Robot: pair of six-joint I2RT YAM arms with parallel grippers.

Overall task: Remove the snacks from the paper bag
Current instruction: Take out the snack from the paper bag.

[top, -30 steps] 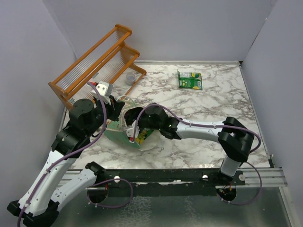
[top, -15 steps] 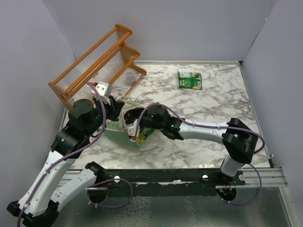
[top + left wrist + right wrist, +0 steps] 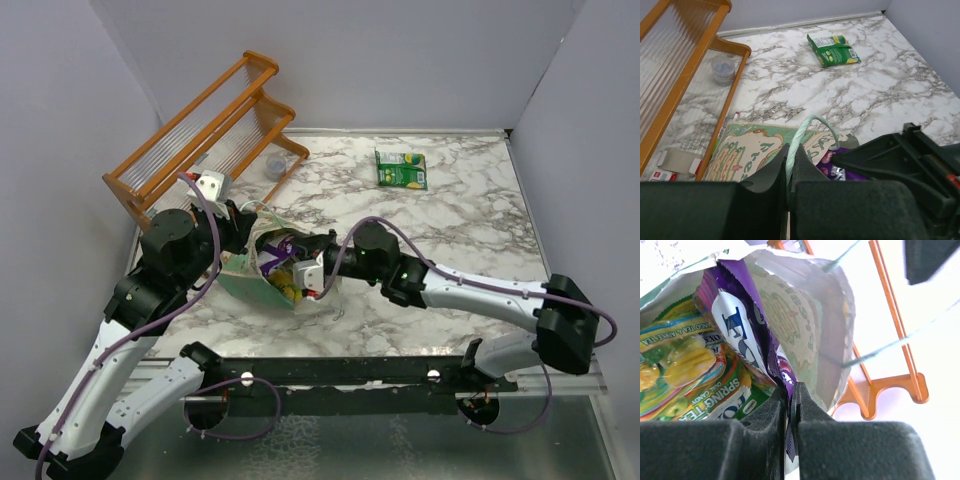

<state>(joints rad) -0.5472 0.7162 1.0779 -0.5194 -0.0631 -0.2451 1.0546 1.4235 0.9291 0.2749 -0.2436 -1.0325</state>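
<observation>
1. Marble surface (image 3: pixel 450 220), grey walls on three sides.
2. Orange wooden rack (image 3: pixel 200 130) at the far-left corner, leaning back toward the left wall.
3. Pale-green paper bag (image 3: pixel 243 285) on the near-left part of the surface, just in front of the rack and between the two arms. Mouth open and turned toward the right arm, cream inside showing in the right wrist view, printed side facing up in the left wrist view.
4. Left gripper (image 3: pixel 790 162) at the rack side of the bag, clamped tight on the pale string handle (image 3: pixel 812 122), which loops up out of the fingers.
5. Right gripper (image 3: pixel 790 392) reached in at the bag mouth, pinched closed on the edge of a purple packet (image 3: pixel 735 320).
6. Purple packet standing on edge inside the bag, against the cream wall, white panel with blue lettering visible.
7. Yellow-green packets (image 3: pixel 685 365) lying in the bag beside the purple one and touching it, fruit print and "SPRING" lettering on show.
8. One green packet (image 3: pixel 401 170) already out, flat on the far part of the surface, well apart from the bag.
9. Small clear cup (image 3: pixel 722 67) on the surface under the rack.
</observation>
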